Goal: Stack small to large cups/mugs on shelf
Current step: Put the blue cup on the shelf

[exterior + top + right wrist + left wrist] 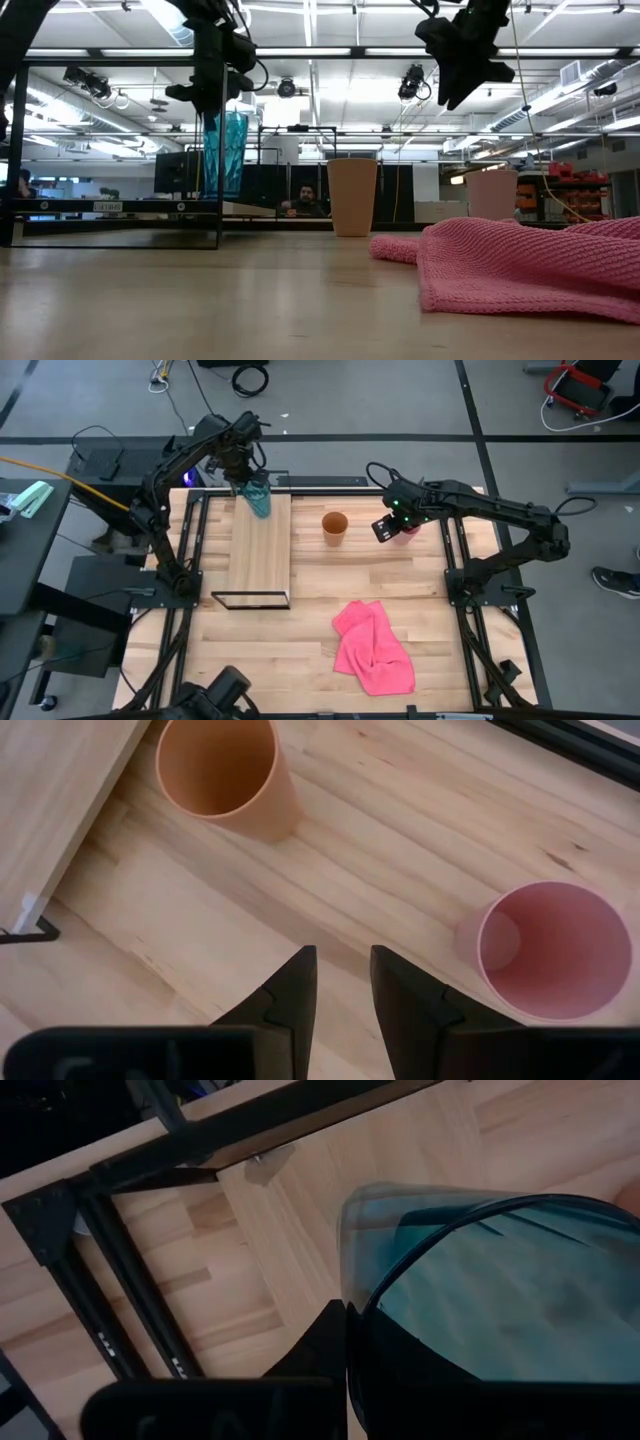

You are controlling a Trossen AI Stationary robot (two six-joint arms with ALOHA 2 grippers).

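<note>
The tall teal cup (259,499) is over the far end of the light-wood shelf (262,555), held by my left gripper (245,478). In the low view the teal cup (225,152) stands roughly upright with its base at about board height. The orange cup (334,526) stands on its base on the tabletop right of the shelf. The small pink cup (407,532) stands farther right. My right gripper (343,982) hovers above the table between the orange cup (222,775) and the pink cup (550,950), its fingers a narrow gap apart, touching nothing. My left gripper holds the teal cup by its rim (352,1315), coming from above. One finger (318,1348) is outside the wall, and the other shows darkly through the translucent wall from inside. The cup hangs about upright below the fingers; whether its base touches the shelf I cannot tell.
A crumpled pink cloth (372,648) lies on the near right part of the tabletop and fills the low view's right foreground (530,265). The shelf's black wire frame (250,600) stands at its near end. Bare wood lies between the shelf and the orange cup.
</note>
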